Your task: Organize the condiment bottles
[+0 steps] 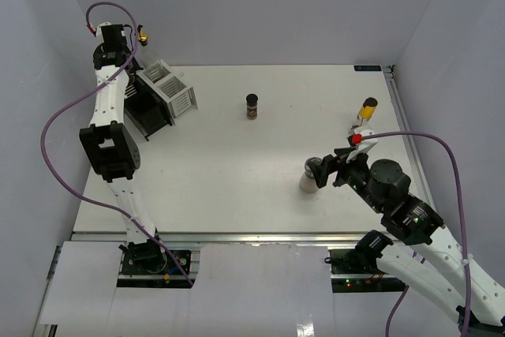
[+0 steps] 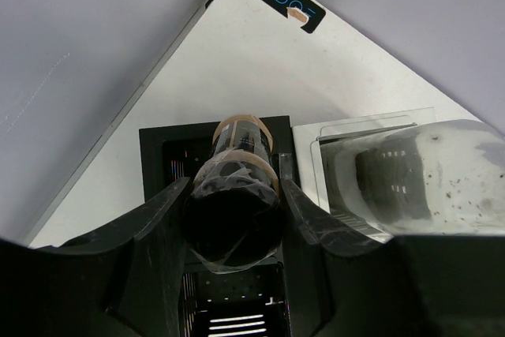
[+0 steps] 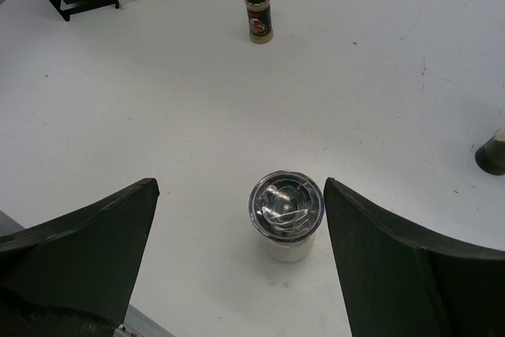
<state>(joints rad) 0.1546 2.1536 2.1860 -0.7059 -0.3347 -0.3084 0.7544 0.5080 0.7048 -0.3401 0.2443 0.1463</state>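
Note:
My left gripper point(image 2: 235, 187) is shut on the tall clear bottle point(image 2: 237, 211) with dark liquid. It holds the bottle over the black rack point(image 2: 162, 155) at the far left, and the gold pourer point(image 1: 143, 35) shows beside the left gripper point(image 1: 132, 39). My right gripper point(image 3: 241, 187) is open above the cream shaker point(image 3: 286, 219) with the metal top, touching neither side. The shaker point(image 1: 309, 176) stands upright below the right gripper point(image 1: 323, 170). The brown spice jar point(image 1: 252, 106) stands mid-table. The slim yellow bottle point(image 1: 366, 110) with a black cap stands at the right.
A white slotted rack point(image 1: 172, 89) leans against the black rack point(image 1: 147, 114) at the back left, and it also sits right of the held bottle as the white rack point(image 2: 394, 171). Walls close in the left, back and right. The table's right edge point(image 1: 402, 124) runs close to the yellow bottle.

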